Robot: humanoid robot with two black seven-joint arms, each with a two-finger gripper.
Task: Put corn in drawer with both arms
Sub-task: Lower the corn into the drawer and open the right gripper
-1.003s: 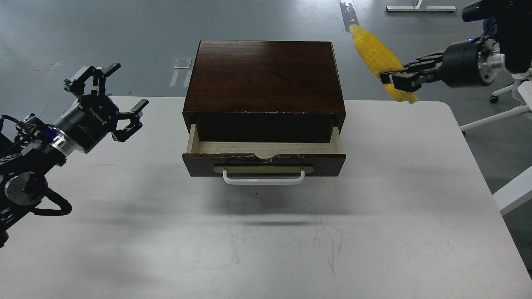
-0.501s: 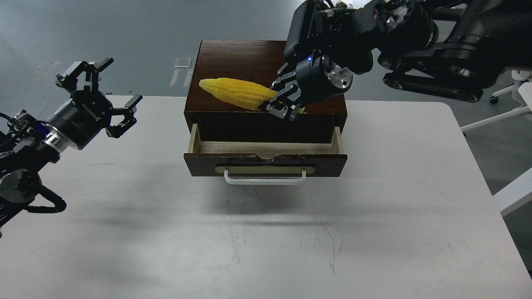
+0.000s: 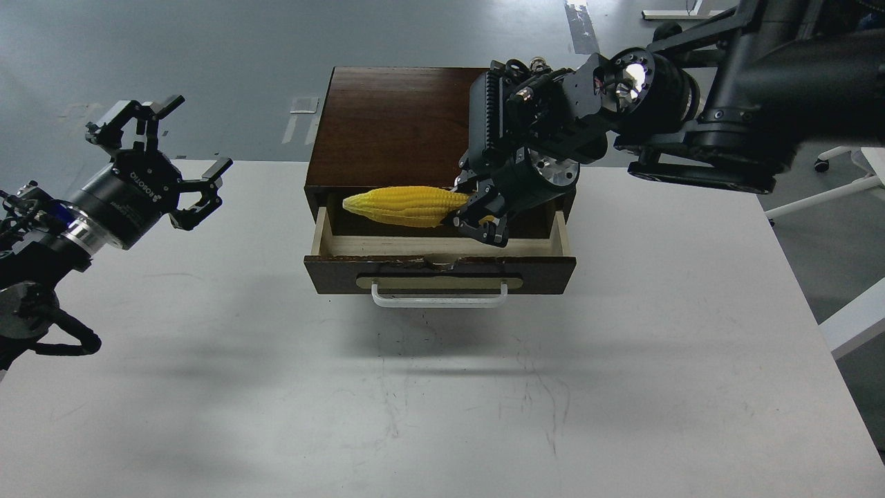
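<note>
The yellow corn lies level in the air just above the open drawer, in front of the cabinet's dark opening. My right gripper is shut on the corn's right end, its arm reaching in from the upper right over the cabinet top. The drawer is pulled out partway, showing its pale wood floor and its white bar handle. My left gripper is open and empty, held above the table's left side, well clear of the cabinet.
The dark brown cabinet stands at the back middle of the white table. My right arm's bulky wrist covers the cabinet's right rear part. White chair legs stand off the table to the right.
My right gripper has brought the corn from the far right over the cabinet and then down to the open drawer's mouth. My left gripper has drifted slightly left and stayed open.
</note>
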